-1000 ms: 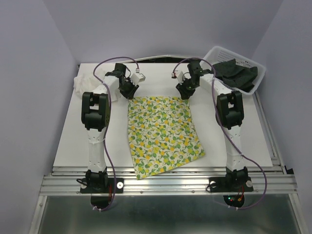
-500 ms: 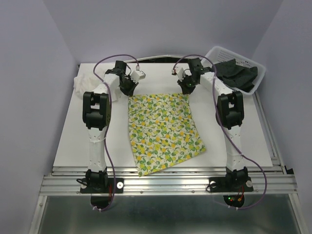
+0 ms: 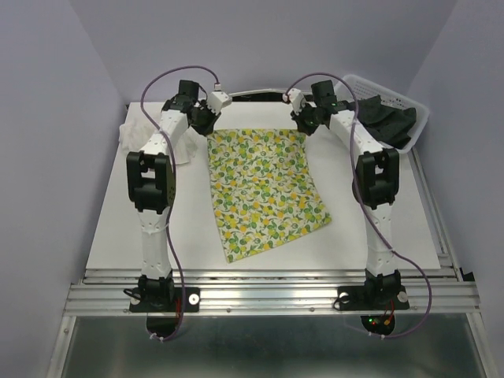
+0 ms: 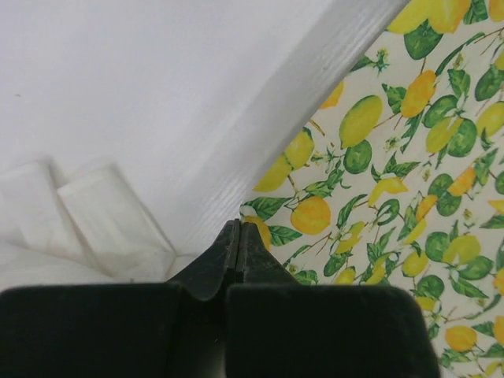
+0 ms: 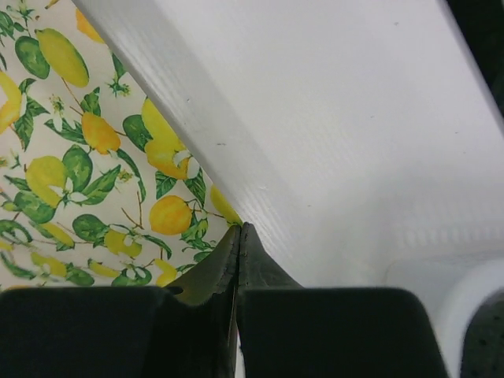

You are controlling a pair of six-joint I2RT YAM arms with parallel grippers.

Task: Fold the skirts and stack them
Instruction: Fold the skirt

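Lying in mesh basket [image 3: 362, 83]: blk skirt [image 3: 386, 118]

The left arm [image 3: 157, 150] partly hides the white skirt [image 3: 130, 132], the right arm [image 3: 364, 140] the black skirt [image 3: 391, 122]

Left arm [image 3: 152, 236] and right arm [image 3: 378, 236] are showing white links with black joint housings; purple cables [image 3: 181, 69] are looping off each; fingers [image 4: 209, 272] are showing black.
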